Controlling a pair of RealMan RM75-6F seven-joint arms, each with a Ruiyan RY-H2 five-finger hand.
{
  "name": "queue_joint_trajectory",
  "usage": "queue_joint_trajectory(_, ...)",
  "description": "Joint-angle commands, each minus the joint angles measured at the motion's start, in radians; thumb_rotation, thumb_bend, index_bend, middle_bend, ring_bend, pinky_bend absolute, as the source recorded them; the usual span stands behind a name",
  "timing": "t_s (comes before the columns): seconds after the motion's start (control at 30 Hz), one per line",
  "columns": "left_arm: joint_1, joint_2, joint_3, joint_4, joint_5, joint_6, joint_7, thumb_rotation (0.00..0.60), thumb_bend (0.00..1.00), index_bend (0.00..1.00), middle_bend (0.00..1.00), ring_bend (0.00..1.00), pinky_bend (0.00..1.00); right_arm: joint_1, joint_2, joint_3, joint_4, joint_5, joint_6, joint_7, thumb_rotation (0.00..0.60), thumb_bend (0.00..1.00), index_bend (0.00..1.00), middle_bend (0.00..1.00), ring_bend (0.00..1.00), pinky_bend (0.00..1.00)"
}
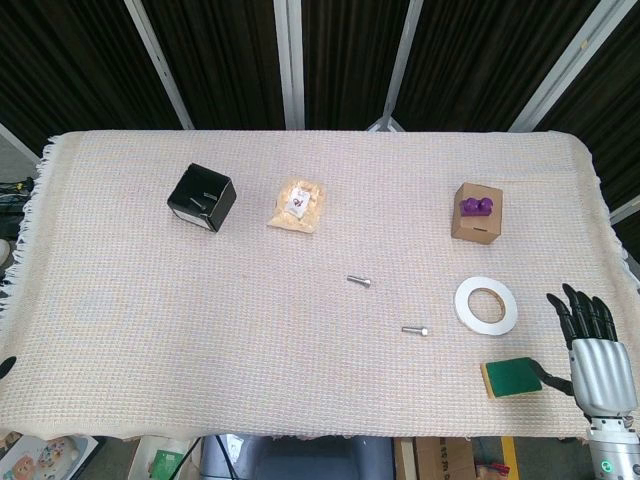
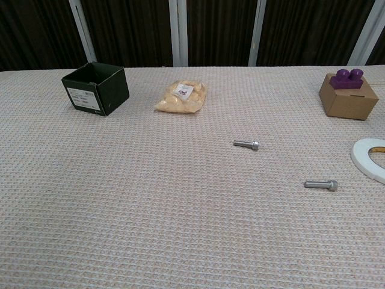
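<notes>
black box [image 1: 201, 197], bag of snacks [image 1: 298, 205], cardboard box [image 1: 477, 213] with purple block [image 1: 478, 206], two bolts [image 1: 359, 281]

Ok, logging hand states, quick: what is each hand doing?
Left hand: only a dark tip shows; cannot be told.
Right hand: open, fingers apart, holding nothing.

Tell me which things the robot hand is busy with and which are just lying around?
Busy with: nothing; green sponge and tape roll nearby.
Lying around: black box, yellow bag, cardboard box, purple block, bolt, second bolt.
</notes>
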Motion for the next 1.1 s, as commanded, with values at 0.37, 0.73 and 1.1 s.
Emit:
queue_joint_trajectory(0.37,0.009,0.000,0.004,-0.001,0.014,0.021,-0.006,0.600,0.12,0.10,0.08,0.01,0.14,0.001,-0.004,-0.010,-0.010,0.000,-0.013,-0.019,0.600,0.15,0.13,0.00,0.00,0.00)
queue_joint_trajectory(0.73,0.011,0.000,0.003,-0.003,0.003,0.018,0.001,0.600,0.12,0.10,0.08,0.01,0.14,0.014,-0.048,-0.019,-0.018,0.028,-0.057,-0.053,0.600,0.15,0.13,0.00,0.00,0.00)
queue_joint_trajectory(1.1,0.019,0.000,-0.005,-0.003,-0.009,0.032,-0.007,0.600,0.12,0.10,0.08,0.01,0.14,0.075,-0.118,0.008,-0.073,0.079,-0.138,-0.176,0.600,0.15,0.21,0.00,0.04,0.00)
